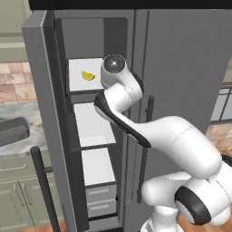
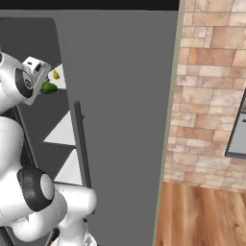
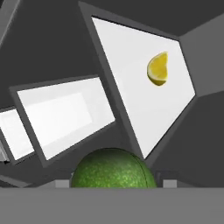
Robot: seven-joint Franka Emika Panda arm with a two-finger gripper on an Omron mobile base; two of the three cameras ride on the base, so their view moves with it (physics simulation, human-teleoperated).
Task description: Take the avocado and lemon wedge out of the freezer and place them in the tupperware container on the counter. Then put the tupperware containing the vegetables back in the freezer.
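1. The hand is up by the top shelf of the open freezer
2. The hand is holding the avocado between its two fingers, one on each side of it
3. In the hand view the avocado sits right at the hand, round, green and shiny
4. In the right base view the avocado shows as a small green ball at the tip of the hand, just in front of the shelf edge
5. The lemon wedge lies on the white top shelf, farther in than the hand and well apart from the avocado
6. In the left base view the lemon wedge is just beside the arm's round grey joint
7. Two more white shelves sit below the hand, and grey drawers sit under them
8. The freezer door stands open off to one side of the hand, with a long dark bar handle
9. The tupperware container sits on the desk, far from the hand, past the open door
10. Green cabinets are under the desk
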